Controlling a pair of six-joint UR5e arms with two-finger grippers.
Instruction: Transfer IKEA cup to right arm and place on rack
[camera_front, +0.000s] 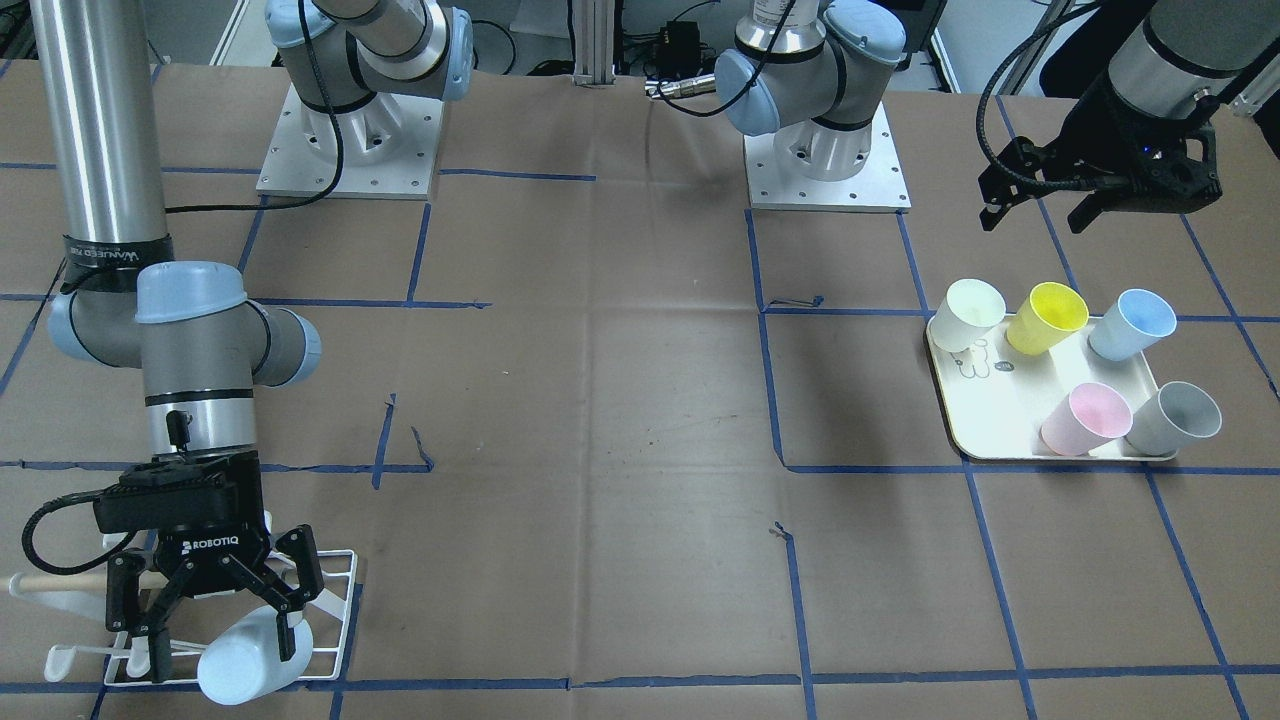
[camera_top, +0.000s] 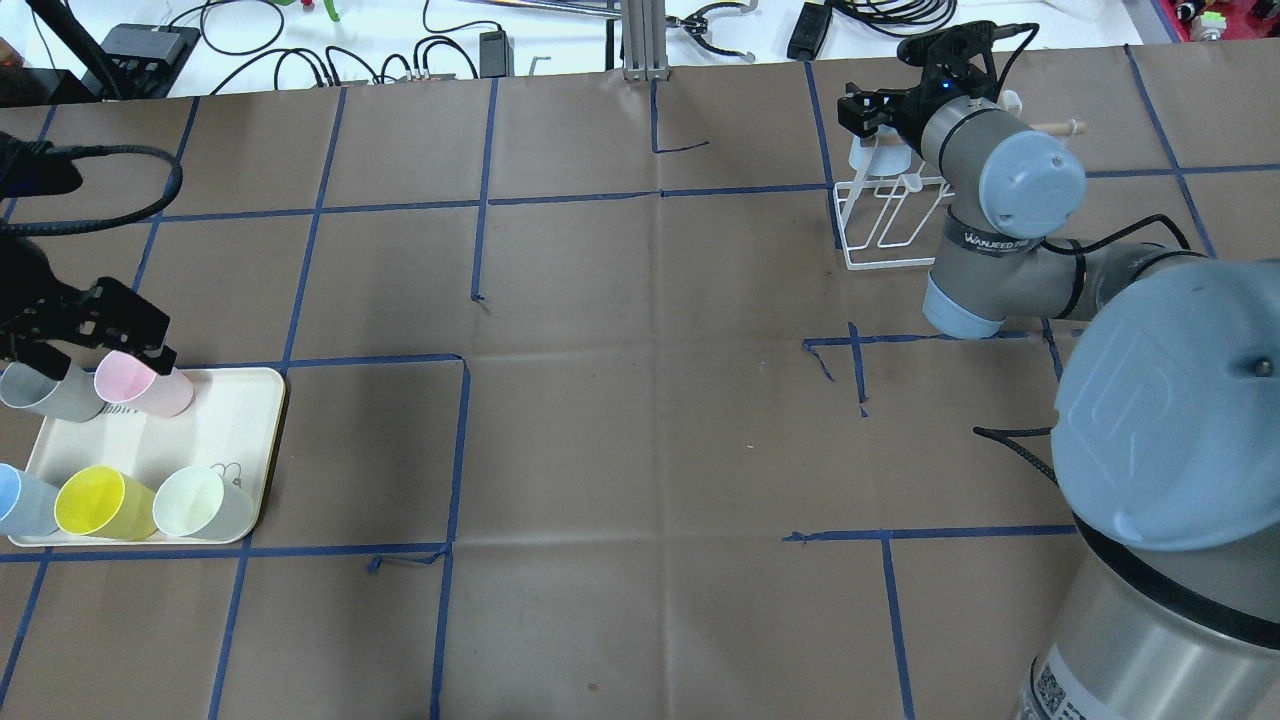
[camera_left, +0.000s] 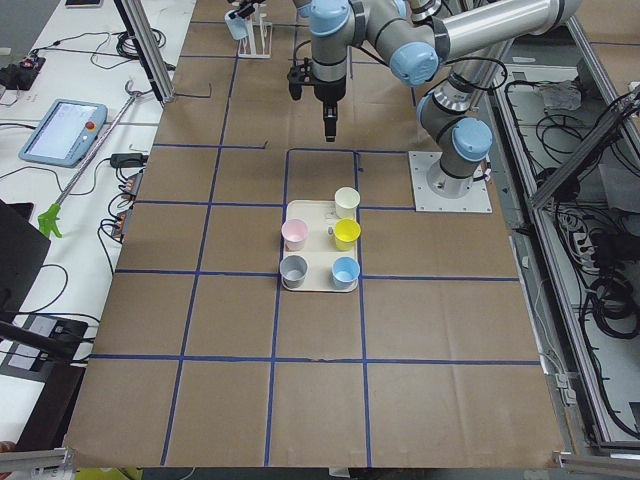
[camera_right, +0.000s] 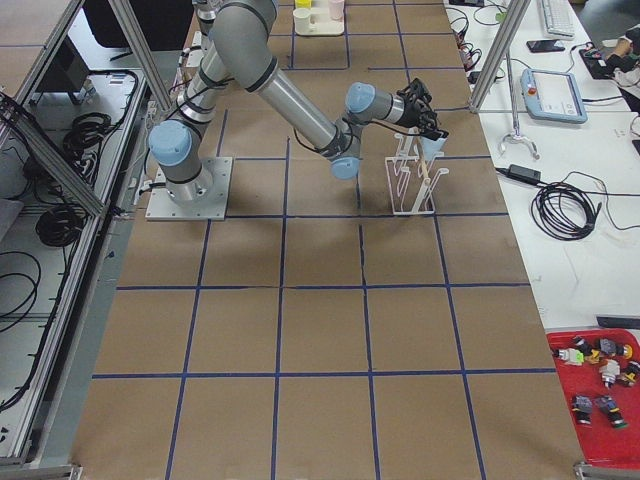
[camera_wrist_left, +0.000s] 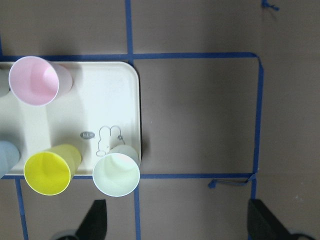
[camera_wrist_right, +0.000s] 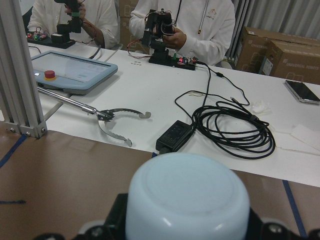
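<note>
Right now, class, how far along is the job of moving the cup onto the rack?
The handover looks done: the right gripper has opened around the pale blue cup on the rack. Backing away is left. The left gripper hangs open above the tray, where five cups sit.

A broad stretch of brown paper-covered table (camera_top: 640, 400) is left open between the white wire rack (camera_top: 885, 215) and the cream tray (camera_top: 225, 420), which is crowded by five upright plastic cups (camera_front: 1085, 418).
</note>
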